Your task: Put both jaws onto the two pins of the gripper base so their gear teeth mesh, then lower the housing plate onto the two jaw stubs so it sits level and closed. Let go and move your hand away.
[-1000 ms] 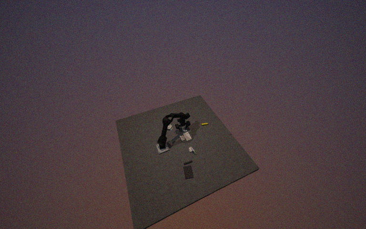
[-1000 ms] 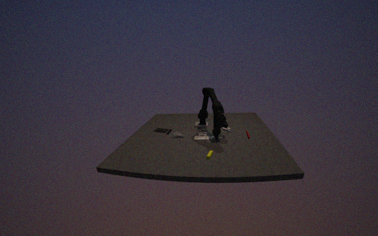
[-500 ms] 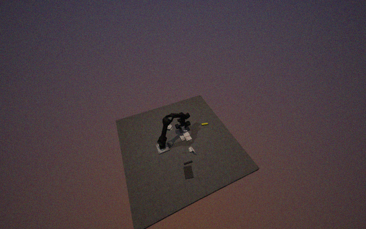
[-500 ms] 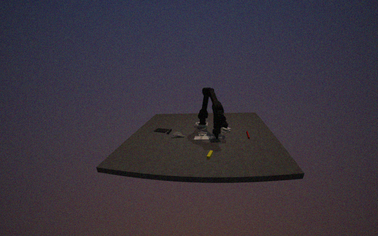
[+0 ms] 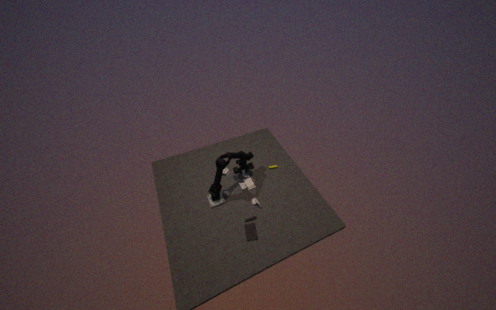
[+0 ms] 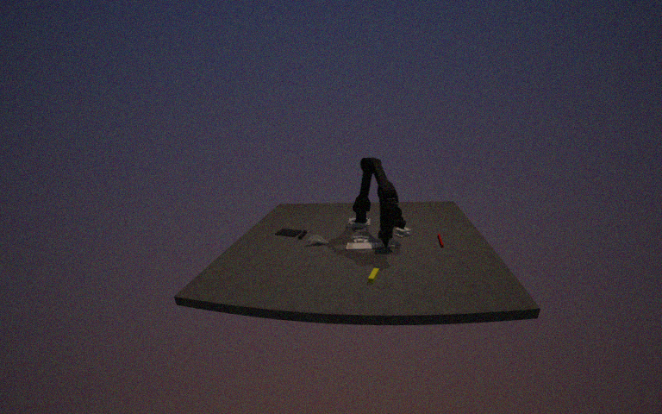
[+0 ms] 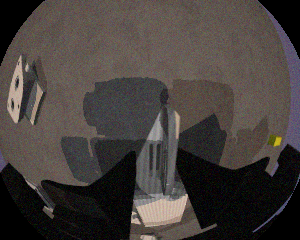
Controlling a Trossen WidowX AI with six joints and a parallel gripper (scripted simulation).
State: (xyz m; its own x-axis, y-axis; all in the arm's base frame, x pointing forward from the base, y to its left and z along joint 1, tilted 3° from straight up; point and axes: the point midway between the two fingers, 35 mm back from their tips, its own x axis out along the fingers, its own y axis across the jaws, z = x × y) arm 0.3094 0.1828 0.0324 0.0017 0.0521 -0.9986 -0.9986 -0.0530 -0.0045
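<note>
My gripper [image 5: 244, 174] [image 6: 385, 247] [image 7: 156, 154] points down and is shut on a pale, pointed jaw [image 7: 172, 152], with a black finger on each side of it. The gripper base [image 5: 250, 183] [image 6: 359, 246] [image 7: 162, 212] is white with a ribbed block and lies right beside the held jaw; whether jaw and base touch is unclear. A second jaw [image 5: 255, 201] [image 6: 316, 240] lies apart from the base. The housing plate [image 5: 225, 171] [image 6: 402, 232] [image 7: 17, 85], white with two round holes, lies on the other side. The pins and gear teeth cannot be made out.
A yellow block [image 5: 272, 166] [image 6: 373, 274] [image 7: 275, 140] lies beyond the gripper. A red stick [image 6: 440, 240] lies past the housing plate. A dark flat pad [image 5: 251, 232] [image 6: 288, 233] and a dark bar [image 5: 250, 219] [image 6: 302, 234] lie beyond the second jaw.
</note>
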